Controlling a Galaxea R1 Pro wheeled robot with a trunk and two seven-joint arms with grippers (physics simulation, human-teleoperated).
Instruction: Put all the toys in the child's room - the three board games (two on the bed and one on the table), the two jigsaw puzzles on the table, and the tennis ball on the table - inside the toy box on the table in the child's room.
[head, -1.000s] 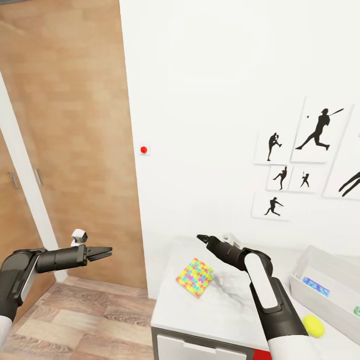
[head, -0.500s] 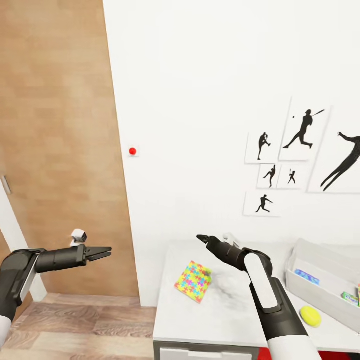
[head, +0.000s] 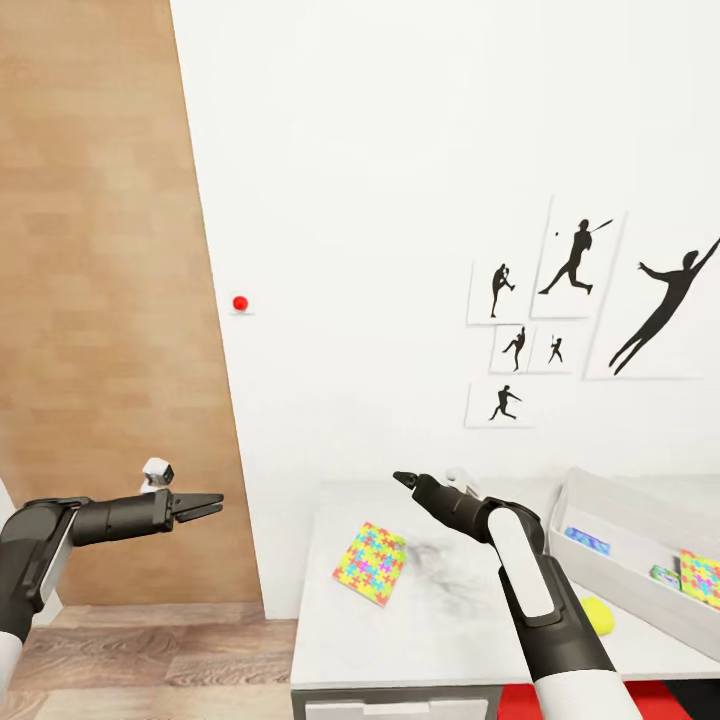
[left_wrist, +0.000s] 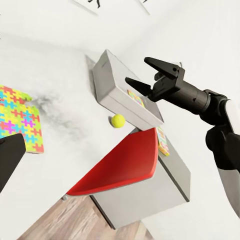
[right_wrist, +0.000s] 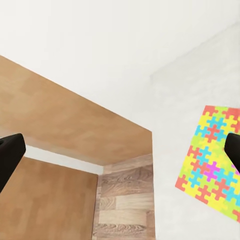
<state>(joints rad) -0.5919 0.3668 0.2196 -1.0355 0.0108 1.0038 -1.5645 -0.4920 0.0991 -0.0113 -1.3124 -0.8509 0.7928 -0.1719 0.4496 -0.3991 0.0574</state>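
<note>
Right gripper (head: 405, 479): jaws apart, empty, raised above the table (head: 440, 625) near its back edge. Left gripper (head: 212, 501): jaws slightly apart, empty, off the table's left end over the floor (head: 150, 660). Jigsaw puzzle (head: 370, 563) lies flat toward the left end. Tennis ball (head: 597, 613) rests just beside the toy box's (head: 610, 545) front wall. The box holds colourful flat items.

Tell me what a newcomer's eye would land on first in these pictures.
The bright many-coloured jigsaw puzzle lying flat on the light grey table stands out first, just ahead of the open right gripper. Next comes the light grey toy box at the table's right, with colourful items inside, and the small yellow-green tennis ball on the table in front of it. On the white wall above hang black sports silhouettes.
</note>
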